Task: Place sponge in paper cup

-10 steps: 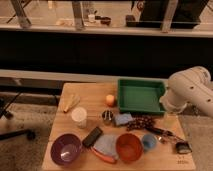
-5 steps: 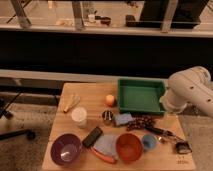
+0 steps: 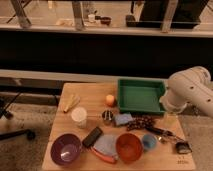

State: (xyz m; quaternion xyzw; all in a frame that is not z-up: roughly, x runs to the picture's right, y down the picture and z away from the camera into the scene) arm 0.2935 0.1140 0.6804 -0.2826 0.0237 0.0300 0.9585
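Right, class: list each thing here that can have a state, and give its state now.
paper cup: upright, mouth up, sponge not inside.
sponge: lying on the table, not held.
purple bowl: upright.
orange bowl: upright.
gripper: open, above the table, right of the green tray.

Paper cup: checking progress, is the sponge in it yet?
Out. The sponge lies on the table, apart from the paper cup; gripper at the end of the arm at right.
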